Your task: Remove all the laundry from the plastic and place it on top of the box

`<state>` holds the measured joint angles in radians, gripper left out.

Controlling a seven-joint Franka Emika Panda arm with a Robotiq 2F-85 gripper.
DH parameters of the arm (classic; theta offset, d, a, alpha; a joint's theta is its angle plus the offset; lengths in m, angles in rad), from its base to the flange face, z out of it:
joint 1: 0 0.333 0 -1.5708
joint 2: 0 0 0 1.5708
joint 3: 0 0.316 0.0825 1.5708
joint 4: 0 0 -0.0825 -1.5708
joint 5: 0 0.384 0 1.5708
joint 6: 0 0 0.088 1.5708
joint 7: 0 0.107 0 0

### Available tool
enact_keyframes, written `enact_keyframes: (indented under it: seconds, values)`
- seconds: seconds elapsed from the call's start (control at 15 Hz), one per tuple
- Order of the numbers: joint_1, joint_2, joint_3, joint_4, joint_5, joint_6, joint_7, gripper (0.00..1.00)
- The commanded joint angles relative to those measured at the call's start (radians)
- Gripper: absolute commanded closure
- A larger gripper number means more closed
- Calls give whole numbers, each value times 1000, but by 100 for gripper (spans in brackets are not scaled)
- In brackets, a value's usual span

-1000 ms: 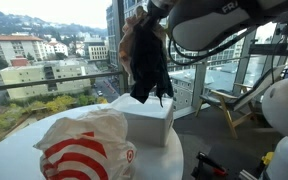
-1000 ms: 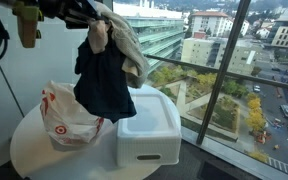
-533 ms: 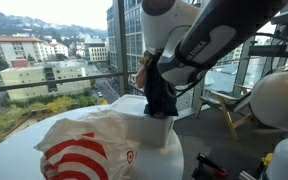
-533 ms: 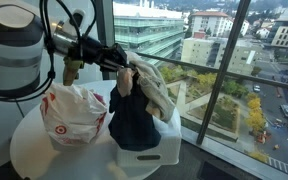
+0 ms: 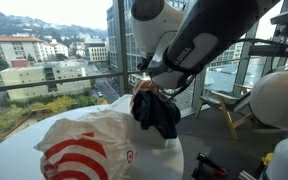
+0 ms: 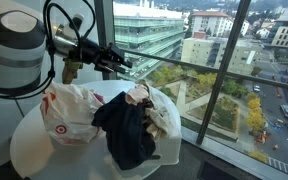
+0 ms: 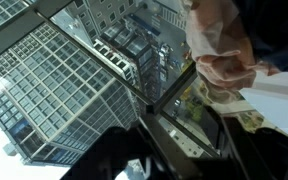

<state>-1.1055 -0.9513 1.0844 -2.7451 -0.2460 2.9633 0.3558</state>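
The white plastic bag with a red logo (image 5: 84, 145) lies on the round table and also shows in an exterior view (image 6: 72, 110). A pile of laundry, a dark garment with beige cloth (image 6: 134, 125), lies on top of the white box (image 6: 167, 148), the dark part hanging over its front. It also shows in an exterior view (image 5: 156, 110) on the box (image 5: 160, 150). My gripper (image 6: 124, 64) is open just above the pile and holds nothing. In the wrist view the jaws (image 7: 179, 130) are apart, with beige cloth (image 7: 224, 45) beyond them.
The round white table (image 6: 34, 150) stands next to floor-to-ceiling windows (image 6: 224, 90). A wooden chair (image 5: 229, 105) stands behind the table. Part of my own body (image 5: 284, 110) is at the frame's edge.
The gripper carried the hanging laundry down onto the box and let it go. The clothes now lie spread on the box top, and the jaws are clear of them.
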Motion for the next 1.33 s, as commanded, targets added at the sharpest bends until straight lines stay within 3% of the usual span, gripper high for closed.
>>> enact_keyframes:
  seconds: [0.0, 0.13, 0.6, 0.87, 1.2, 1.27]
  values:
    - [42, -37, -63, 16, 26, 0, -42, 16]
    - [114, 16, -109, 28, 33, 22, -66, 1]
    - [362, 121, -158, 106, 38, 99, -108, 0]
    - [376, 253, -81, 160, 33, 201, -119, 0]
    - [322, 489, 60, 252, 19, 262, -206, 0]
    - [299, 542, 88, 269, -29, 260, -195, 0]
